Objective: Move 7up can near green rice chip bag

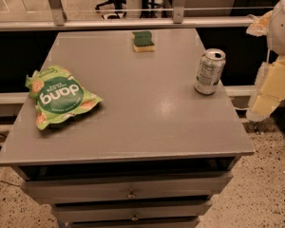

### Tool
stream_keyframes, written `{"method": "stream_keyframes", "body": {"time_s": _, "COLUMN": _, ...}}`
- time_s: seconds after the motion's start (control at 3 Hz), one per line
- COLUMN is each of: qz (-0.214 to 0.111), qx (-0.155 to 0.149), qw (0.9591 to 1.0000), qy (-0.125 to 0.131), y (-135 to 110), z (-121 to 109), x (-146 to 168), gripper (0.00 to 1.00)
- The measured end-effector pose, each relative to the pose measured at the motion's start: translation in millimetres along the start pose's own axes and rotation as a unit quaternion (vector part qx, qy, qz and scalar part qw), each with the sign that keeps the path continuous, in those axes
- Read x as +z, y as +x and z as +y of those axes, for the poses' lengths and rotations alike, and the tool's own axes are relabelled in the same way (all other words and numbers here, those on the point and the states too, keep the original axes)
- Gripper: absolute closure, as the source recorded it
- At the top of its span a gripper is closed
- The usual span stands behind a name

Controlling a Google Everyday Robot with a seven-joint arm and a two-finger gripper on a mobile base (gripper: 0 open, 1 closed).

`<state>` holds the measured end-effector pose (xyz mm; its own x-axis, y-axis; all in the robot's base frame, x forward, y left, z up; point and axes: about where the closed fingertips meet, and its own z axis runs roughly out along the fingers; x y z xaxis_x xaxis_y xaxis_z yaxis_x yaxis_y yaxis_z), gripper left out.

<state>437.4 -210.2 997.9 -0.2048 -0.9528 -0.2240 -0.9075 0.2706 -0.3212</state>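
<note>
The 7up can (pixel 209 71) stands upright near the right edge of the grey table top (pixel 147 118), its white label facing me. The green rice chip bag (pixel 58 96) lies flat at the left side of the table, its dark green circle with "dang" lettering upward. My gripper (pixel 271 87) hangs at the far right of the view, beyond the table's right edge and to the right of the can, apart from it. It holds nothing that I can see.
A green-and-yellow sponge (pixel 143 41) lies at the far middle of the table. The table has drawers (pixel 130 193) at its front. A metal rail (pixel 118 23) runs behind it. Speckled floor lies to the right.
</note>
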Motion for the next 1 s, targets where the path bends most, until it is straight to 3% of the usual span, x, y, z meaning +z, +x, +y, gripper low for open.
{"method": "stream_keyframes", "body": {"time_s": 0.67, "qz": -0.010, "qx": 0.004, "qw": 0.9998, "qy": 0.015, "y": 3.4, "z": -10.7, "x": 8.9, "gripper": 0.00}}
{"method": "stream_keyframes", "body": {"time_s": 1.0, "qz": -0.041, "qx": 0.015, "qw": 0.9982, "qy": 0.042, "y": 11.6, "z": -38.1, "x": 38.2, "gripper": 0.00}}
